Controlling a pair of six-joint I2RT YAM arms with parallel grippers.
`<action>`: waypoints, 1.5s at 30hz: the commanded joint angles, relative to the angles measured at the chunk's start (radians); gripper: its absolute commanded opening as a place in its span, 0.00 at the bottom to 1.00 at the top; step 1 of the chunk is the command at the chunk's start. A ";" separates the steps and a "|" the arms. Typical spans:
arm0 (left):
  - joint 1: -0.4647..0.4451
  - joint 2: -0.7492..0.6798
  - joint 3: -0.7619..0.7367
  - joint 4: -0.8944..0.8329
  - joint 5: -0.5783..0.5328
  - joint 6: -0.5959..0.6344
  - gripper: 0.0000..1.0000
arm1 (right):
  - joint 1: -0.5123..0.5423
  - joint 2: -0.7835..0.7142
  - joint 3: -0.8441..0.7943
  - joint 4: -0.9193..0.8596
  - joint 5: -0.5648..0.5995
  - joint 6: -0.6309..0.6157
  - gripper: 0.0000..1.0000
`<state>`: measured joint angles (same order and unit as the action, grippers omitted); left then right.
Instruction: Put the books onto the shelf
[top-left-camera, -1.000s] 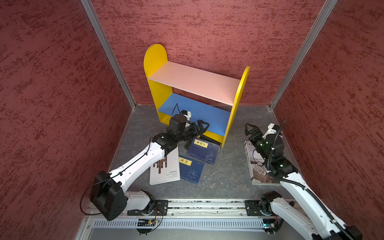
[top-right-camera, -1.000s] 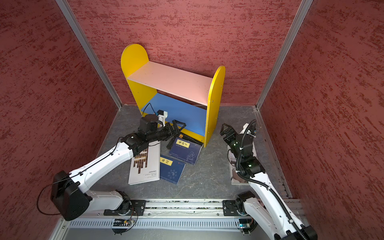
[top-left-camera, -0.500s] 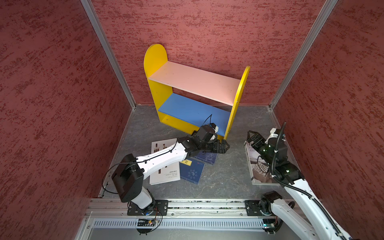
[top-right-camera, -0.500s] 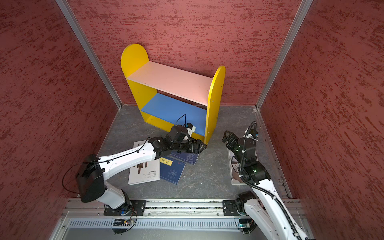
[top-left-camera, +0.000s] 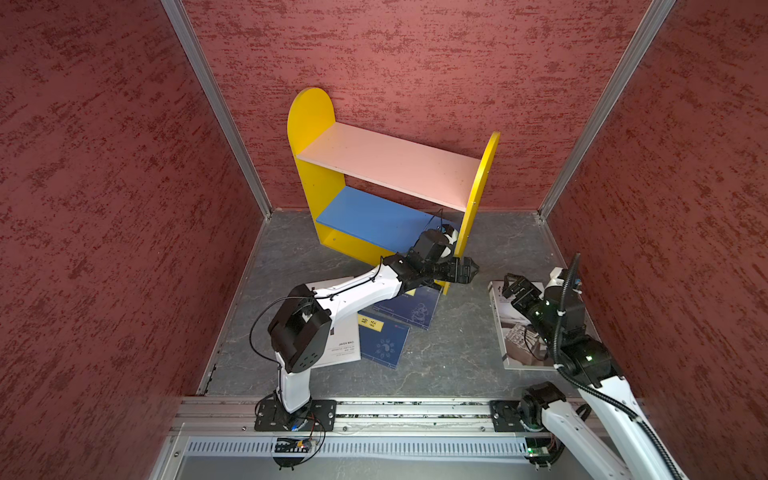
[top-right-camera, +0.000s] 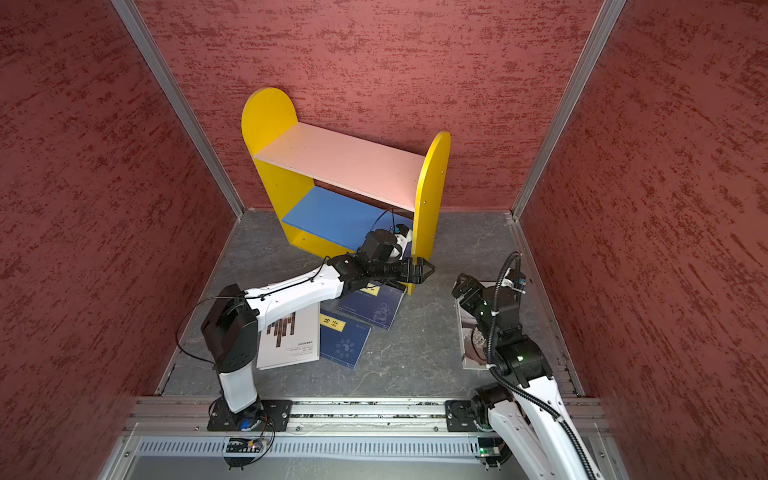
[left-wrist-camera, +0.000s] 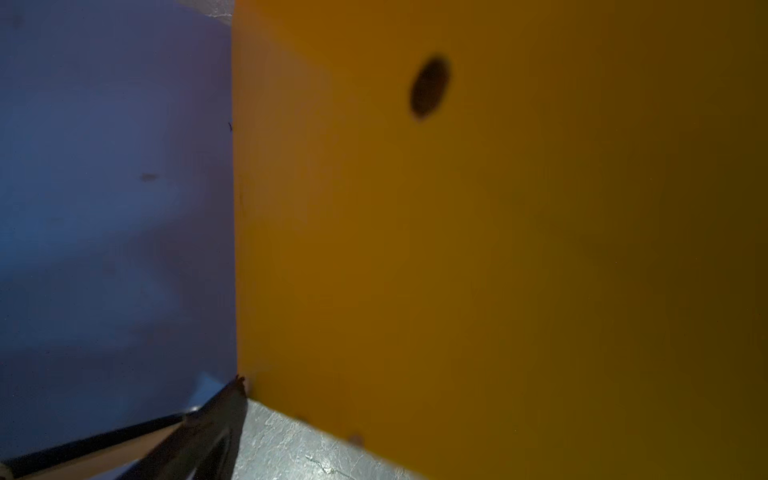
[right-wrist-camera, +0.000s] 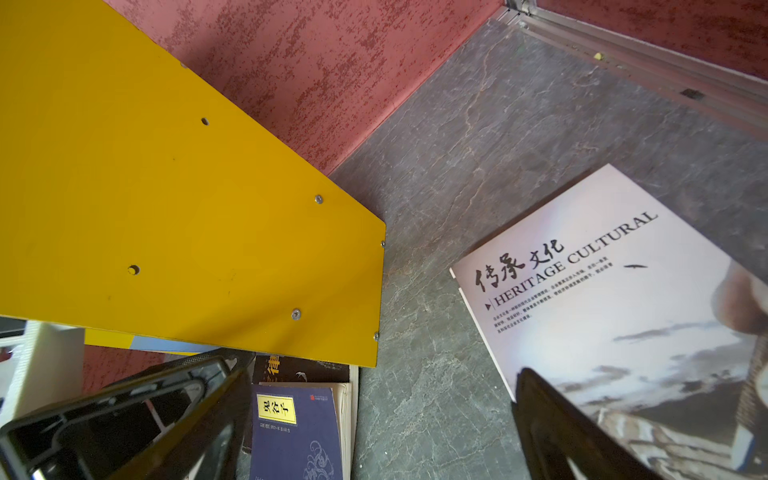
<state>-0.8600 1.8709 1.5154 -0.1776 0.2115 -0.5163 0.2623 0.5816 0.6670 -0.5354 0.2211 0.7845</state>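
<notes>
Left arm stretched low, reaching right; my left claw (top-left-camera: 468, 270) wide, empty, at right near foot of shelf (top-left-camera: 386, 160). Navy books (top-left-camera: 384, 345) flat on floor beneath forearm, near-left of claw. Right arm bent; right claw (top-left-camera: 510, 286) wide, empty, above far edge of Heritage Cultural book (right-wrist-camera: 582, 299).

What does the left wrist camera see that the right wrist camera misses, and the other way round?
Only the left wrist view: a broad stretch of the shelf's blue board. Only the right wrist view: the white book, a navy book overlapping a black book, and the red wall. Both: the yellow side panel and grey floor.
</notes>
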 joint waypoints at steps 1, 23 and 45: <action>-0.002 0.043 0.037 0.084 0.059 -0.009 1.00 | -0.007 -0.012 0.017 -0.033 0.039 -0.003 0.99; -0.103 -0.196 -0.260 0.084 -0.233 -0.159 0.99 | -0.355 0.365 0.054 0.103 -0.105 -0.270 0.99; -0.355 0.075 0.029 -0.205 -0.197 -0.005 0.99 | -0.710 0.781 0.110 0.224 -0.197 -0.396 0.99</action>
<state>-1.2346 1.8946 1.4979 -0.3294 -0.0078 -0.5529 -0.4301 1.3418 0.7345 -0.3660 0.0322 0.3943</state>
